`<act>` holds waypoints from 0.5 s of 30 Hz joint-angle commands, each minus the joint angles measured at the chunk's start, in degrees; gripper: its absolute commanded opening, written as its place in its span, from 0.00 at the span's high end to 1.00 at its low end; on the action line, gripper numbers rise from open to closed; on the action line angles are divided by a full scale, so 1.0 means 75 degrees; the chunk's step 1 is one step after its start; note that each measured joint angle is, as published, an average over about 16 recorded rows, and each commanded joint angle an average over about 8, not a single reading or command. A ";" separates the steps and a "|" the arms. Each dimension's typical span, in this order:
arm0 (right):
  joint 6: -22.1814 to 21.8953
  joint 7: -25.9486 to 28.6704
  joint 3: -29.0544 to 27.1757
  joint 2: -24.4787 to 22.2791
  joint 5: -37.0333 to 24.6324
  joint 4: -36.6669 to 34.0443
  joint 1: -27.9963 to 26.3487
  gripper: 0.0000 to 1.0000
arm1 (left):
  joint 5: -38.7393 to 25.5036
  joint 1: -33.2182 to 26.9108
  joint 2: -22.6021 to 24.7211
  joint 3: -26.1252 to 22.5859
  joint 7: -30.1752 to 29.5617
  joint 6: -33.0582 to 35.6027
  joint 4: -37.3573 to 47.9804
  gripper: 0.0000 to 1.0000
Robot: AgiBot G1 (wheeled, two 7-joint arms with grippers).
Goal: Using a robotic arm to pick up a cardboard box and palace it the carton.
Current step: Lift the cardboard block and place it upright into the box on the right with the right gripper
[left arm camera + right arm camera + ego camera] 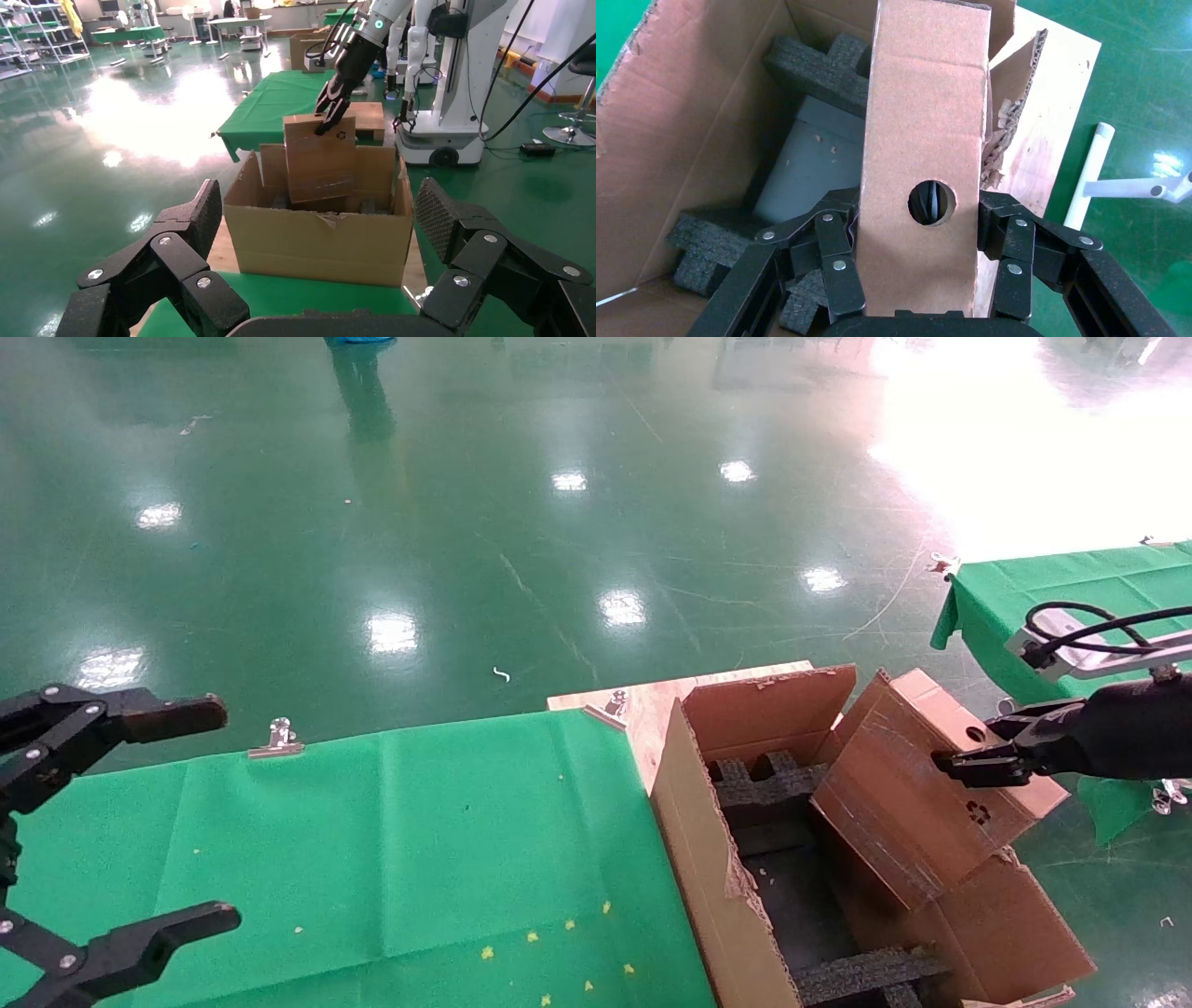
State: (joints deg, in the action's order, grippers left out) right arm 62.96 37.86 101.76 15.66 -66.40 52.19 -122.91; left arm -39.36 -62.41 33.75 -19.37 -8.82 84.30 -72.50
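My right gripper [978, 766] on the robotic arm [383, 14] is shut on the cardboard box [917, 794], small, flat and brown. The box hangs tilted over the open carton [708, 859], its lower end inside the rim. In the right wrist view the fingers [835, 246] clamp both sides of the box [926, 105], whose narrow edge has a round hole [932, 203]. Black foam inserts [821, 70] lie in the carton [680, 126] below. The left wrist view shows the box [320, 165] above the carton [323, 242]. My left gripper [223, 815] is open and empty, far left.
A green cloth table [372, 859] with a metal clip [277, 740] lies left of the carton, which stands on a wooden board [643, 705]. A second green table [1071, 589] is at the right. A white pipe [1088, 168] lies on the floor beside the board.
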 commanded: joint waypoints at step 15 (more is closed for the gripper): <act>-0.0622 0.1567 0.0208 0.0193 -0.0118 0.0226 0.0276 1.00 | 0.0001 -0.0001 0.0000 -0.0001 0.0001 0.0001 0.0002 0.00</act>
State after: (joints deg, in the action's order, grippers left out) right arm 58.13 49.51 103.37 16.84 -67.98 54.28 -121.07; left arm -39.36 -62.42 33.75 -19.38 -8.81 84.30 -72.49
